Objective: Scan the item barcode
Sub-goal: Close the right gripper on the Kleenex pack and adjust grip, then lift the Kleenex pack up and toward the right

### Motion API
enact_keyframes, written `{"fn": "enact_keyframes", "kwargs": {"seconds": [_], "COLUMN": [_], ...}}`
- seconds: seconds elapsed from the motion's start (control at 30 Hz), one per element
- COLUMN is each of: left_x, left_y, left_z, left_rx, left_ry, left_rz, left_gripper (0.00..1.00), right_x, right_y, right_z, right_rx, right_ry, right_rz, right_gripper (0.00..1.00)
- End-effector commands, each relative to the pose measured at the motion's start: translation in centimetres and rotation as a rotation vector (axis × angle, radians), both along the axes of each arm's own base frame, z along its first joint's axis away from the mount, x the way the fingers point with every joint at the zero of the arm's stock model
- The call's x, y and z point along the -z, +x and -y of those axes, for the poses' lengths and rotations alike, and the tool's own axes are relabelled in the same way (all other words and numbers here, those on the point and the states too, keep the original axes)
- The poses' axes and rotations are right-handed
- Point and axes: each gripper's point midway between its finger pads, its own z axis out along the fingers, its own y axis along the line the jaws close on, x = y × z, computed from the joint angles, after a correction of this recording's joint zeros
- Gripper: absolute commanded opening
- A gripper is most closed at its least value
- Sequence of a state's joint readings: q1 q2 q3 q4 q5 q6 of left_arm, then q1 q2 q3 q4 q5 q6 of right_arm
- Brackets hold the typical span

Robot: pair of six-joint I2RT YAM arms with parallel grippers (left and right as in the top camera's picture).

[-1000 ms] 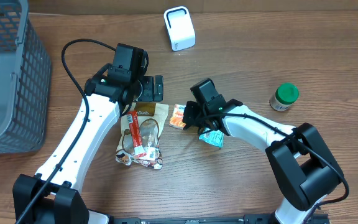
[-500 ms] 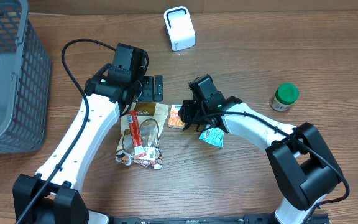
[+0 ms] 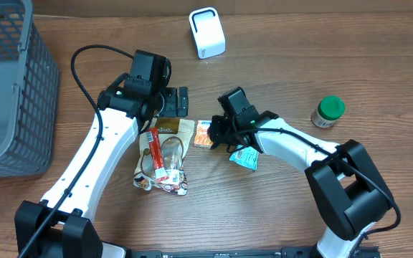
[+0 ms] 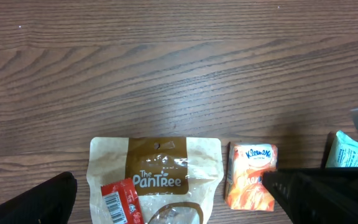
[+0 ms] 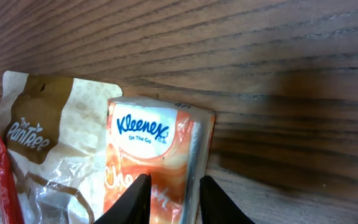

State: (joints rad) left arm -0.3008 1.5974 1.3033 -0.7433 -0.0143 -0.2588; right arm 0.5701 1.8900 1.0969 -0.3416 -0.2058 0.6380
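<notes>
Right tool (image 5: 173, 186) is down low over the Kleenex pack (image 5: 154, 143), its two fingers just a little apart with the orange wrap showing in the gap between them. Can't really tell if the tips are touching the pack or only hovering over it. The pack is lying flat on the wooden surface (image 3: 278, 72), pretty much in the middle, and from overhead the right tool (image 3: 217, 136) sits right at its right-hand edge.

Left tool (image 4: 169, 180) is spread wide open, nothing in it, hanging over the top of the PanTree pouch (image 4: 160, 168). In its wrist view the Kleenex pack (image 4: 250, 174) sits just beside the pouch on the right, close enough that they look like they're touching or nearly so.

A red wrapper (image 4: 120, 199) with a barcode on it lies across the pouch. A teal packet (image 3: 247, 158) is tucked under the right arm, near the Kleenex pack (image 3: 204, 134).

The white scanner (image 3: 206, 32) stands at the far edge of the surface, well apart from the pack. Off to the right there's a green-lidded jar (image 3: 328, 111), and a grey basket (image 3: 13, 86) takes up the left corner
</notes>
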Motion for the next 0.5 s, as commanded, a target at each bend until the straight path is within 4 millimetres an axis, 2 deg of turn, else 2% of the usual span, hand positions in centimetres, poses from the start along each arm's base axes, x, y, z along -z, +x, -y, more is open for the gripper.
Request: {"fn": "enact_keyframes", "kwargs": {"seconds": [0.0,0.07,0.13,0.33,0.4,0.47], "left_x": [-0.8,-0.8,-0.8,-0.8,-0.8,-0.8], "left_y": [0.2,0.2,0.2,0.2,0.2,0.2], "left_z": [0.2,0.2,0.2,0.2,0.2,0.2], "left_rx": [-0.005,-0.004,-0.004,-0.004,-0.005,-0.005], "left_ry": [-0.017,-0.017,-0.017,-0.017,-0.017,-0.017], "left_rz": [0.016,0.016,0.016,0.016,0.016,0.016], "left_gripper": [1.00,1.00,1.00,1.00,1.00,1.00], "right_x": [2.0,2.7,2.7,0.3,-0.9,-3.0], "right_y": [-0.4,-0.6,-0.8,-0.5,-0.5,-0.9], "right_z": [0.4,0.4,0.4,0.1,0.4,0.5], "right_rx": [0.041,0.040,0.038,0.021,-0.004,-0.102], "right_ry": [-0.017,-0.020,-0.019,0.101,0.166,0.288], "right_rz": [-0.059,-0.078,-0.086,-0.110,-0.130,-0.143], "right_gripper": [0.25,0.18,0.04,0.04,0.04,0.04]}}
